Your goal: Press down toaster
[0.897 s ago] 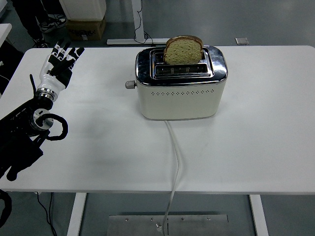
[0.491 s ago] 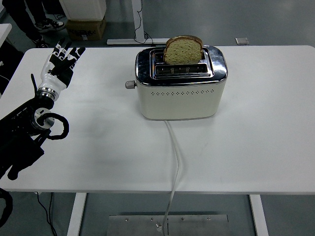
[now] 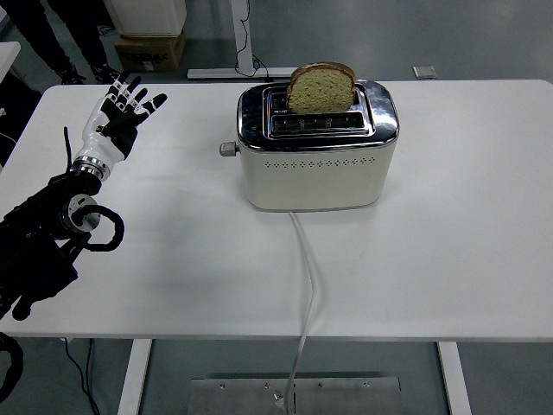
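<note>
Toaster [image 3: 318,147]: set at the table's [image 3: 467,242] 12 o'clock, lever [image 3: 228,149] projecting at its 9 o'clock end, raised, so reachable from the left. Bread [image 3: 321,87]: stood high in the rear slot, unlowered; pressing is judged not yet done. Cord [image 3: 306,285]: run toward 6 o'clock, off the near edge. Left hand [image 3: 118,117]: held above the table at 10 o'clock, well apart from the lever; fingers [image 3: 136,88] spread, nothing held or touched. Right hand: not seen.

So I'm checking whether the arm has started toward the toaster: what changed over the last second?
The left hand shifted slightly right, toward the toaster, with fingers still spread, holding nothing. Toaster, bread, lever and cord stayed put.
</note>
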Robot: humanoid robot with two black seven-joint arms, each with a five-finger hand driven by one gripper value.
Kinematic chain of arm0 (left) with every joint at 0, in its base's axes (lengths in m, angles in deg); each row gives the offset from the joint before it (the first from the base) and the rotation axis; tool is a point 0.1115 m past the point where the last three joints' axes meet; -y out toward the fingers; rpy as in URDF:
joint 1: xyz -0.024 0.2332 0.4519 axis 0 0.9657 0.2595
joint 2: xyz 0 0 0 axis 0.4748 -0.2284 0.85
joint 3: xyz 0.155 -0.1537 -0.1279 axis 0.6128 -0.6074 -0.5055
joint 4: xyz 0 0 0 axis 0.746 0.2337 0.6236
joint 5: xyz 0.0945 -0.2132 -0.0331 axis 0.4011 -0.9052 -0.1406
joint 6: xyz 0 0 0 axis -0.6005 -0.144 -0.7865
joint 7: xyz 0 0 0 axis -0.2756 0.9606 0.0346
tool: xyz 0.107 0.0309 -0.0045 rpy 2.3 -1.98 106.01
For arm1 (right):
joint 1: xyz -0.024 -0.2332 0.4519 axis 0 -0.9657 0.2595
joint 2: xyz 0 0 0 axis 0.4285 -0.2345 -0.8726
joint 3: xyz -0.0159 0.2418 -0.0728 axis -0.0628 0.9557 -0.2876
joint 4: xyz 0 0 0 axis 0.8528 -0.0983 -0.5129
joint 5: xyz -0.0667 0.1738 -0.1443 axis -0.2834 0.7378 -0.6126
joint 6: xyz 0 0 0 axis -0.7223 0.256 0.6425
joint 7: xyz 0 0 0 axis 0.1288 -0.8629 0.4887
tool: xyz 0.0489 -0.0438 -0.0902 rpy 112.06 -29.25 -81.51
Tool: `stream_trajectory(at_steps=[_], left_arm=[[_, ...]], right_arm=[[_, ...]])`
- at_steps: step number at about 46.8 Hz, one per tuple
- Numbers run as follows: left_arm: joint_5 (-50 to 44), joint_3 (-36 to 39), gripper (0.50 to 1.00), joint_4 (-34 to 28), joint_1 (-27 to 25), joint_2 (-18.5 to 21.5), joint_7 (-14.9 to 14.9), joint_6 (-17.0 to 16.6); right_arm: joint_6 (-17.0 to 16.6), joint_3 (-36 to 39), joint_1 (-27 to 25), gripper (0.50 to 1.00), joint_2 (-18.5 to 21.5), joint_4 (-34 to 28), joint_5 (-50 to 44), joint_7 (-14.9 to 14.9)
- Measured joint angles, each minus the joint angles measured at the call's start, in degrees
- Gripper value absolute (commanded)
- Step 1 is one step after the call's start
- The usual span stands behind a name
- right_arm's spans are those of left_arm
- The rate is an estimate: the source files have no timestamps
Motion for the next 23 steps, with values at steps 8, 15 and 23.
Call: stream_trajectory(at_steps=[8, 15, 23], left_arm=[[4.81, 0.24, 1.000, -0.03, 0.20, 2.35, 0.01, 0.98], [6.96, 0.41, 1.000, -0.07, 0.25, 5.35, 0.00, 4.68], [14.11, 1.71, 1.000, -0.18, -0.37, 9.09, -0.01, 5.46]], right_arm=[[0.00, 0.01, 0.01, 0.998, 0.00, 0.00, 0.00, 0.01], [0.00, 0.01, 0.01, 0.998, 0.00, -0.02, 0.00, 0.01], [0.00, -0.02, 0.01, 1.000, 0.00, -0.01, 0.00, 0.00]])
